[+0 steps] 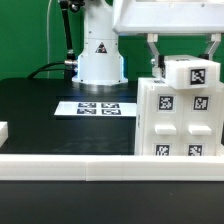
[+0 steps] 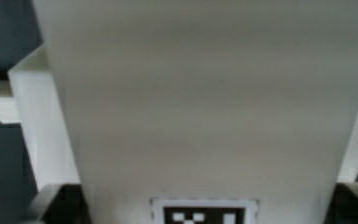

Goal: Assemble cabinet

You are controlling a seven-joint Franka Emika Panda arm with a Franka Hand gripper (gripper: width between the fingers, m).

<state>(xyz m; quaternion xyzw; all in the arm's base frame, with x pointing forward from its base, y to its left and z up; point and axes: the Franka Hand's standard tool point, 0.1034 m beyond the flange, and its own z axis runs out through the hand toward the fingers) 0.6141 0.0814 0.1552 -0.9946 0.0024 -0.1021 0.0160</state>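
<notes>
At the exterior view's right, your gripper (image 1: 184,50) is hanging right over the cabinet (image 1: 178,112), fingers straddling its tagged top block; can't tell if they're clamping it, cabinet standing upright w/ long axis vertical.

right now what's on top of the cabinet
A small white tagged block sits on top of the cabinet, with the tool straddling it from above. The block hides the cabinet's top surface beneath it, and whether the fingers are pressing it cannot be seen.

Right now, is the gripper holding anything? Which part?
Looks like the gripper clamps the small tagged white block atop the cabinet, fingers on its two sides; actual contact cannot be confirmed.
</notes>
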